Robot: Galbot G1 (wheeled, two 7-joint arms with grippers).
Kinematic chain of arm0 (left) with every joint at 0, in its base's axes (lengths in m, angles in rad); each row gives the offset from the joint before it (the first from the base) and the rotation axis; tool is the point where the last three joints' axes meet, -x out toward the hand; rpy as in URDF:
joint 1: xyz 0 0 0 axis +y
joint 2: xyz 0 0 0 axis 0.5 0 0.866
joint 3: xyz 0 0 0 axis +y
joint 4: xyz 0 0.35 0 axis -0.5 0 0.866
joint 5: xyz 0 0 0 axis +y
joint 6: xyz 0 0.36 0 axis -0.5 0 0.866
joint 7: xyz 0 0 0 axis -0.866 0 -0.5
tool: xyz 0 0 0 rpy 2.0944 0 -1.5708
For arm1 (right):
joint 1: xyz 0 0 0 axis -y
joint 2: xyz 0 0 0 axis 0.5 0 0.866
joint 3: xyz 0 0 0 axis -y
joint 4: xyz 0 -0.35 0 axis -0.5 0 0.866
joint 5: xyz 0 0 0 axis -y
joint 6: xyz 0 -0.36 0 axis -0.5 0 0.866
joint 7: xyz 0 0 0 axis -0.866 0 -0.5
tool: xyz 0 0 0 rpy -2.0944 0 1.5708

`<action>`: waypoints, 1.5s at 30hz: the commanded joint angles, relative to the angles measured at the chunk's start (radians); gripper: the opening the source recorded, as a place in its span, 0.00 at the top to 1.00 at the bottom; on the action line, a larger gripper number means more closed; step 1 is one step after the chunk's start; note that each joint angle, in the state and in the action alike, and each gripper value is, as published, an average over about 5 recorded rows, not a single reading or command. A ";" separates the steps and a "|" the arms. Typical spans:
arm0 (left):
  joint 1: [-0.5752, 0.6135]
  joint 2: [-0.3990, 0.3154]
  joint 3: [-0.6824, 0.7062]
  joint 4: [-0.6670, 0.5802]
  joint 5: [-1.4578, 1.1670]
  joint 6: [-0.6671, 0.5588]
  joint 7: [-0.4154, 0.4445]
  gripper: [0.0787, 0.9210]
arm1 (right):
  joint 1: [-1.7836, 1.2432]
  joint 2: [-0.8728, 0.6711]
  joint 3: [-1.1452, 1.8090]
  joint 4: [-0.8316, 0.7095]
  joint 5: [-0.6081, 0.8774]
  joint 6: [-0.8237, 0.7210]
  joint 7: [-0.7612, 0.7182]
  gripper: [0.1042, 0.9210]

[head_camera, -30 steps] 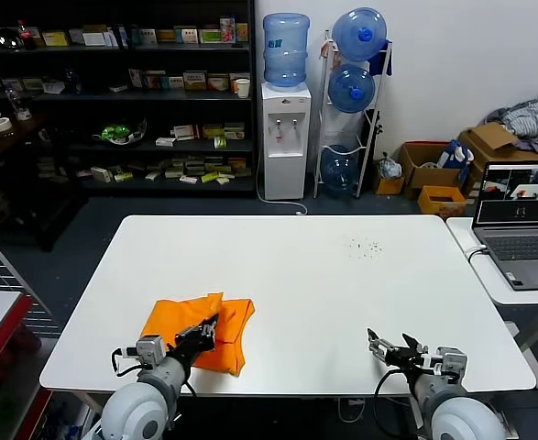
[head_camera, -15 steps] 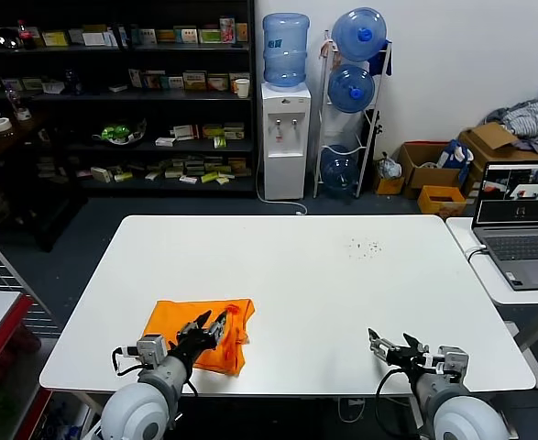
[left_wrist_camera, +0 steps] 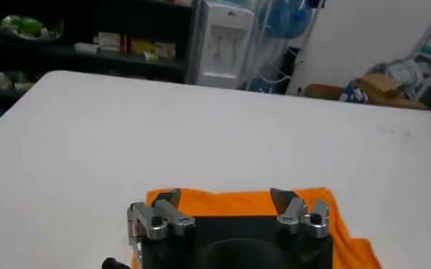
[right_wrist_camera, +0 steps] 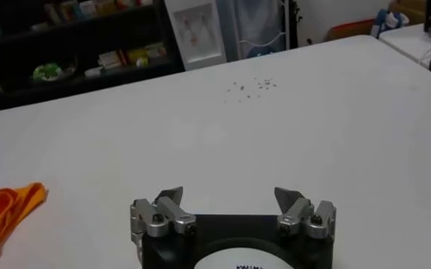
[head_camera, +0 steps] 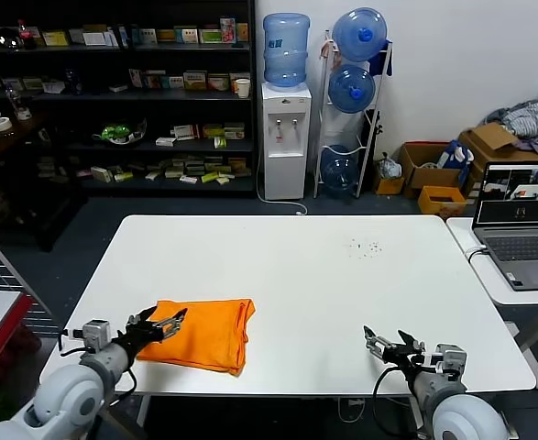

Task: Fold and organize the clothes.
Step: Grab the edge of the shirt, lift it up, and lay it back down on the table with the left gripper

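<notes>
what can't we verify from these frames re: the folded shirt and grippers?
- Orange T-shirt: lettering not visible in head view; folded layers hide it.
- Left wrist view: left gripper body covers the shirt's near part.
- Right wrist view: right gripper open; shirt cut off by frame edge.

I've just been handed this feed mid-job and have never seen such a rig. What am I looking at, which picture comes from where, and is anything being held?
This is a robot with two arms, each ending in a gripper. The wide picture comes from its head, looking down on a white table; the other two come from cameras on its wrists, so each shows its own gripper up close.

On the table lies a folded orange T-shirt, near the front edge on the robot's left. The left gripper is at the shirt's left edge, jaws open, holding nothing. In the left wrist view the shirt shows just beyond that gripper.

The right gripper waits over bare table at the front right, jaws open and empty.

A laptop stands on a side table.
</notes>
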 commanded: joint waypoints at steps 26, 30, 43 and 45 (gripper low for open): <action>-0.160 0.083 0.117 0.284 -0.081 0.033 0.230 0.12 | -0.009 0.004 -0.003 -0.005 0.001 -0.002 0.003 0.12; -0.151 0.079 0.118 0.281 -0.080 0.034 0.225 0.12 | -0.009 0.003 -0.004 -0.007 0.001 -0.002 0.003 0.12; -0.139 0.063 0.126 0.257 -0.072 0.033 0.211 0.40 | -0.012 0.002 -0.004 -0.004 0.000 -0.002 0.006 0.12; -0.136 0.062 0.123 0.254 -0.071 0.032 0.209 0.48 | -0.013 0.002 -0.004 -0.005 0.000 -0.001 0.006 0.12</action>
